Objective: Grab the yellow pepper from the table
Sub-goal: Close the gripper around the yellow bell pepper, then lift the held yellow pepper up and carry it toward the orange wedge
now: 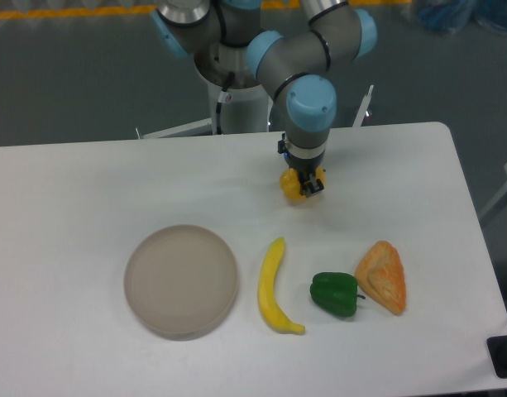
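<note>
my gripper sits clamped around the yellow pepper, twelve o'clock of the banana; next i'd carry it sideways to the right.

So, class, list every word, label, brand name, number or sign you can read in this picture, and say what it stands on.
None: no readable text appears anywhere.
The robot arm, gripper, yellow pepper, plate, banana, green pepper, orange wedge and table carry no visible lettering.
</note>
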